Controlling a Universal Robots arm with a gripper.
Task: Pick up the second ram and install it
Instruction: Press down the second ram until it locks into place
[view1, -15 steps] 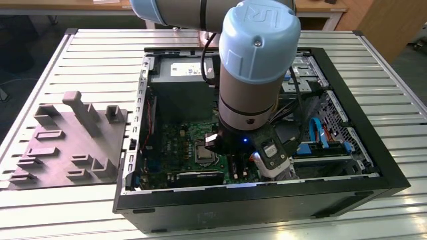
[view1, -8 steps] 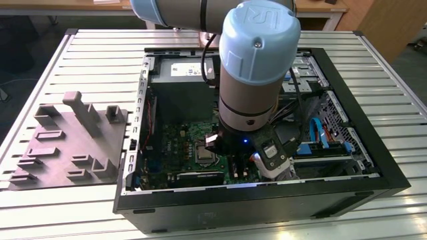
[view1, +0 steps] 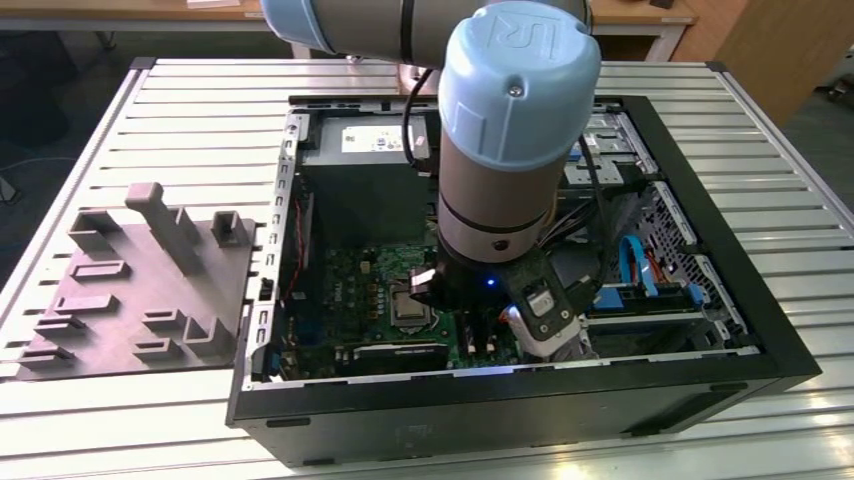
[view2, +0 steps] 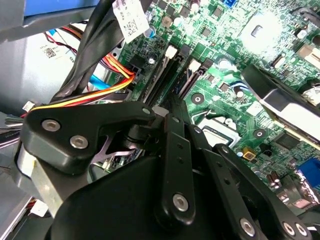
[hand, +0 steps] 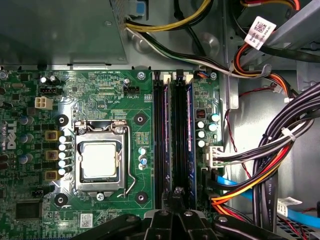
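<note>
**Open computer on the counter.** A slatted metal counter (view1: 747, 120) carries a black computer case (view1: 534, 400), open on top. A grey moulded tray (view1: 134, 290) lies just beside the case, on the exterior view's left. The arm (view1: 514, 130) reaches down into the case over the green motherboard (hand: 105, 95). A bundle of cables (hand: 280, 150) runs beside the board. The silver processor socket (hand: 100, 160) sits next to the long memory slots (hand: 160, 140). The gripper (hand: 177, 196) hangs directly over these slots, and its fingers are clamped shut on nothing. The second ram cannot be told apart from the slots.
</note>
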